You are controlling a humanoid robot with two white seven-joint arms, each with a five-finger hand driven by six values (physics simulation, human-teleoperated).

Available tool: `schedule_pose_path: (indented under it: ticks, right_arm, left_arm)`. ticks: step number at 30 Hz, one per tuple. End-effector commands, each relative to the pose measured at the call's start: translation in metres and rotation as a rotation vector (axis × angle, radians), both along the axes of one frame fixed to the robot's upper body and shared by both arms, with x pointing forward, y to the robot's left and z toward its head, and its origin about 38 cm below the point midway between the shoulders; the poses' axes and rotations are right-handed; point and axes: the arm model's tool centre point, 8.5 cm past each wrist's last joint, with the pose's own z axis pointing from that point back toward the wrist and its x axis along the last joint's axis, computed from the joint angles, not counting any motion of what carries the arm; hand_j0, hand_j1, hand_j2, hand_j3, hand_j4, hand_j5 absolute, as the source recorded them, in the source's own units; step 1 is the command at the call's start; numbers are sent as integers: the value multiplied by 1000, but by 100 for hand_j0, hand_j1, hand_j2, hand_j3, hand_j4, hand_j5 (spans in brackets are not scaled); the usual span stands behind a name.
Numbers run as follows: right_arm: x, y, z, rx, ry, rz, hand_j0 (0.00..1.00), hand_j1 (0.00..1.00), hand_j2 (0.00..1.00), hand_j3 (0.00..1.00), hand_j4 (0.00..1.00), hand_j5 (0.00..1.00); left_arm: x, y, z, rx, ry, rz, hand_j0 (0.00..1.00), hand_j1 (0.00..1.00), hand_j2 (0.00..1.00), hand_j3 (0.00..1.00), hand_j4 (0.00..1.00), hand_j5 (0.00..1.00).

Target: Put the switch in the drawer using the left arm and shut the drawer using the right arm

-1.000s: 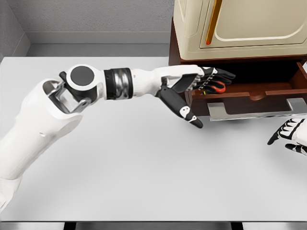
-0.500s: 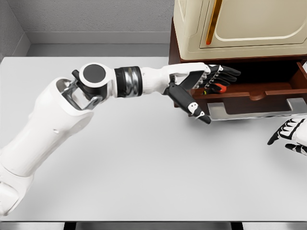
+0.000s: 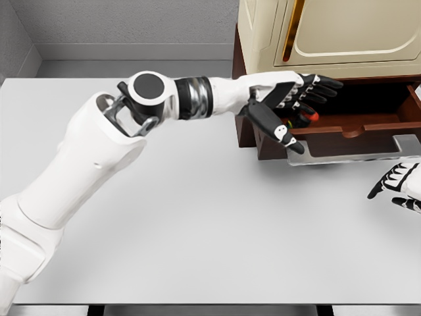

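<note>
Red and black, the switch [image 3: 299, 118] is in the open drawer at upper right of frame, under the open left hand. Fingers [image 3: 322, 85] stretched out above it, thumb [image 3: 279, 130] angled down across the drawer's front lip. Hard to tell whether the switch touches the drawer floor or is just above it.

Judged step: withdraw the left hand. Lift the thumb clear of the front lip, and draw the arm back toward frame left, clear of the drawer's path.

Right hand [image 3: 401, 187] waits at the right edge, low on the grey bench [image 3: 197, 230], fingers relaxed and empty, well below the drawer's pale handle [image 3: 355, 155]. Should push only once the left arm is out, flat against the front, straight in under the cream cabinet [image 3: 329, 33].
</note>
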Motion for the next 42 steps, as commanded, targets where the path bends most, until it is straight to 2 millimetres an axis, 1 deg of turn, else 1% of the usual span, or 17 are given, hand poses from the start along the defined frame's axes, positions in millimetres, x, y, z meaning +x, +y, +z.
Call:
schedule_pose_path:
  ticks: [1, 3, 6, 9, 10, 11, 13, 15, 18, 21, 23, 24, 27, 30, 33, 36, 42]
  right_arm:
    - [1, -2, 0, 1, 2, -5, 60, 60, 60, 60, 60, 60]
    - [1, -3, 0, -1, 2, -11, 60, 60, 60, 60, 60, 60]
    - [2, -6, -1, -5, 3, -19, 60, 60, 60, 60, 60, 60]
    - [2, -6, -1, -5, 3, -19, 60, 60, 60, 60, 60, 60]
    - [2, -6, -1, -5, 3, -19, 60, 60, 60, 60, 60, 60]
    - [2, -6, -1, -5, 3, -19, 60, 60, 60, 60, 60, 60]
    - [1, -6, 0, -5, 3, -18, 60, 60, 60, 60, 60, 60]
    - [1, -6, 0, -5, 3, -18, 60, 60, 60, 60, 60, 60]
    - [1, -6, 0, -5, 3, -18, 60, 60, 60, 60, 60, 60]
    - [1, -5, 0, -4, 3, -17, 60, 60, 60, 60, 60, 60]
    - [1, -5, 0, -2, 3, -16, 54, 54, 54, 54, 54, 54]
    - [1, -4, 0, -3, 2, -14, 54, 54, 54, 54, 54, 54]
    - [0, -3, -1, 4, 3, -14, 54, 54, 54, 54, 54, 54]
    - [0, -3, -2, 10, 3, -17, 54, 54, 54, 54, 54, 54]
    - [1, -5, -1, 2, 4, -17, 55, 55, 55, 55, 55, 55]
    - [0, -4, -3, 0, 14, -13, 55, 55, 55, 55, 55, 55]
    - [-1, -4, -4, -11, 26, -5, 55, 55, 55, 55, 55, 55]
  left_arm:
    - [-2, -8, 0, 2, -15, -6, 100, 100, 100, 100, 100, 100]
    - [-4, -15, 5, -5, -23, -18, 100, 100, 100, 100, 100, 100]
    - [0, -26, 5, -13, -6, -21, 100, 100, 100, 100, 100, 100]
    - [-1, -25, 8, -15, -17, -19, 100, 100, 100, 100, 100, 100]
    - [-4, -24, 11, -24, -23, -26, 100, 100, 100, 100, 100, 100]
    - [-12, -23, 19, -37, -48, -45, 100, 100, 100, 100, 100, 100]
    - [-15, -11, 22, -36, -52, -49, 100, 100, 100, 100, 100, 100]
    - [-13, 5, 21, -30, -36, -41, 100, 100, 100, 100, 100, 100]
    - [-16, 30, 24, -25, -27, -40, 100, 100, 100, 100, 100, 100]
    - [-10, 55, 8, -1, 13, 2, 100, 100, 100, 100, 100, 100]
    - [-13, 64, 3, 11, 14, 10, 100, 100, 100, 100, 100, 100]
    - [-12, 66, 1, 14, 16, 14, 100, 100, 100, 100, 100, 100]
    - [-10, 69, -3, 18, 27, 26, 100, 100, 100, 100, 100, 100]
    - [-6, 65, -6, 19, 37, 30, 100, 100, 100, 100, 100, 100]
    - [-7, 52, -7, 7, 45, 11, 100, 100, 100, 100, 100, 100]
    - [-4, 37, -14, 0, 76, 1, 100, 100, 100, 100, 100, 100]
    - [-3, 24, -17, -12, 98, -9, 100, 100, 100, 100, 100, 100]
